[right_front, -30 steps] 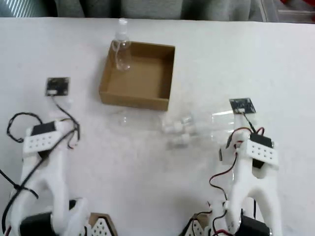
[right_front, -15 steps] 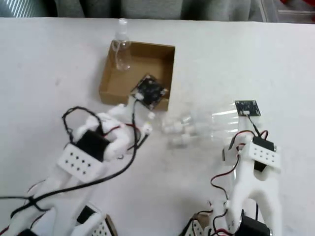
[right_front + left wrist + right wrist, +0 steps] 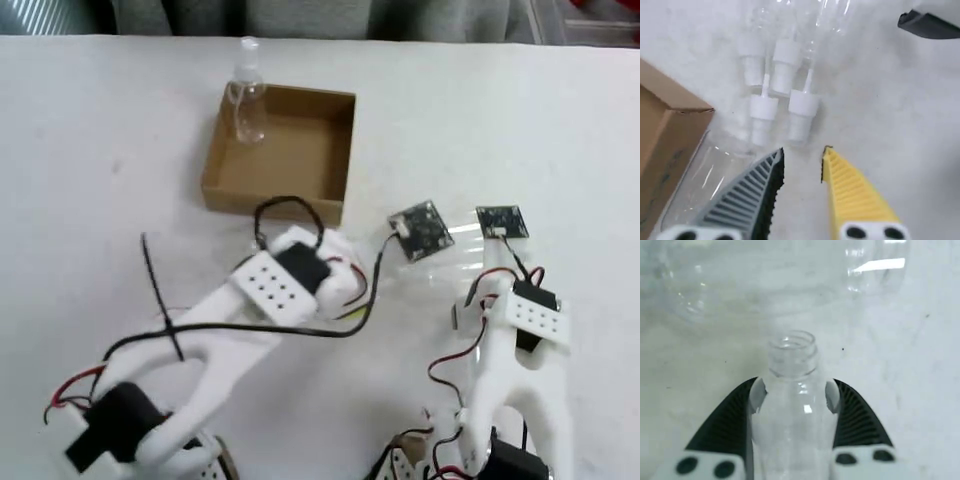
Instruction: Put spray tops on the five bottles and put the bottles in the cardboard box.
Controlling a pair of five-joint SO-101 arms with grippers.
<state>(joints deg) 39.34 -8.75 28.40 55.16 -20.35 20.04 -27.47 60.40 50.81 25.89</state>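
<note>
Right now the left gripper point(image 3: 803, 150) hangs over the table's middle, narrowly parted and empty, just short of a cluster of white spray tops point(image 3: 802, 105) lying near the cardboard box point(image 3: 272, 204). Toward the table's right edge, the right gripper point(image 3: 794, 392) clasps an uncapped bottle point(image 3: 791, 352) below its neck. A capped bottle point(image 3: 246, 100) stands in the box's far left corner.
</note>
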